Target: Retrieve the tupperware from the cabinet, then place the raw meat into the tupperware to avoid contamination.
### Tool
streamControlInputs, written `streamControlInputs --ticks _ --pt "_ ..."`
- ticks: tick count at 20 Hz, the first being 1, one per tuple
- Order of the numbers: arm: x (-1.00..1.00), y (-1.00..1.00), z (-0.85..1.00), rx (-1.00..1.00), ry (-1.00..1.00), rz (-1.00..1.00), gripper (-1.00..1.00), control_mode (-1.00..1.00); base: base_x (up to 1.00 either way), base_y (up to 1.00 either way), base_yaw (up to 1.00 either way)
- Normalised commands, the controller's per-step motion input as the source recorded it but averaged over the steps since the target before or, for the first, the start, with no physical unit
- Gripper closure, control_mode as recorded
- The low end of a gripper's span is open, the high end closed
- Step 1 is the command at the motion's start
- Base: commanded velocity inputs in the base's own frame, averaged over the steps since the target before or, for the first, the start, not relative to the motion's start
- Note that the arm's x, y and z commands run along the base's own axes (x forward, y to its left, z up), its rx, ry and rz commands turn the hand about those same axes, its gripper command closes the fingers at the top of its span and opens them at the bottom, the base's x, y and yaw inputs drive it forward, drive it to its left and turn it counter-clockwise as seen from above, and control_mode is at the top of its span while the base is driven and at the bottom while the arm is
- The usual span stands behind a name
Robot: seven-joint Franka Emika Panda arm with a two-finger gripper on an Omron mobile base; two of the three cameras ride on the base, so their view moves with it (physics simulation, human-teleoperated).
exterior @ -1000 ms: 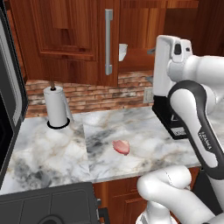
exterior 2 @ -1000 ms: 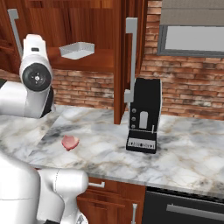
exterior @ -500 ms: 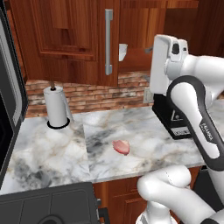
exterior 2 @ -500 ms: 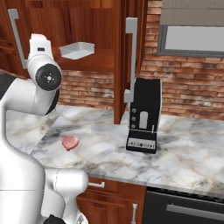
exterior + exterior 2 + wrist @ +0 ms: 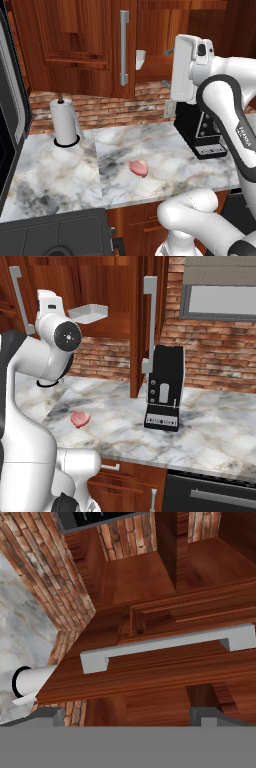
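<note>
One arm stands over the desk (image 5: pixel 60 175), raised to cabinet (image 5: pixel 75 45) height. Its hand (image 5: pixel 127 717) has two fingers; in the hand view both tips sit at the bottom edge, far apart, with nothing between them, so the hand is spread and empty. Ahead of the tips, turned sideways by the hand's roll, are one open door with one silver handle (image 5: pixel 170 644) and, past its edge, bare shelf wood.

One tupperware (image 5: pixel 90 312) sits on the shelf inside the open cabinet, up beside the arm's wrist in the right base view; in the left base view one pale corner of it (image 5: pixel 140 59) shows between the open left door and the arm. No part of the hand touches it.

One piece of meat (image 5: pixel 138 168) lies flat on the desk, near the front edge, by itself and well below the hand. The same slab (image 5: pixel 80 419) shows in the right base view, left of the coffee machine.

Upper cabinet handles count two in the right base view: one on the open right door (image 5: pixel 149 321), which swings out edge-on toward the camera, and one at the far left (image 5: pixel 18 298).

One paper-towel roll (image 5: pixel 65 122) stands upright at the back left of the desk on a dark ring base. One black coffee machine (image 5: pixel 165 388) stands at the back right, just below the open right door. One dark appliance front (image 5: pixel 55 235) sits under the desk's front edge.
</note>
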Motion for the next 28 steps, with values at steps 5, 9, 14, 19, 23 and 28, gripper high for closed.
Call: streamControlInputs --ticks 5,9,14,19,23,28 --pt "0.12 0.07 0.0 0.0 0.0 0.05 -1.0 -1.0 0.0 0.0 0.0" --pt "0.15 0.06 0.0 0.0 0.0 0.0 -1.0 -1.0 0.0 0.0 0.0" --pt "0.16 0.07 0.0 0.0 -0.01 0.0 -1.0 -1.0 0.0 0.0 0.0" --pt "0.21 0.05 0.0 0.0 0.0 0.0 -1.0 -1.0 0.0 0.0 0.0" --pt "0.23 0.09 0.0 0.0 0.0 0.01 -1.0 -1.0 0.0 0.0 0.0" --pt "0.23 0.12 0.0 0.0 0.0 0.03 -1.0 -1.0 0.0 0.0 0.0"
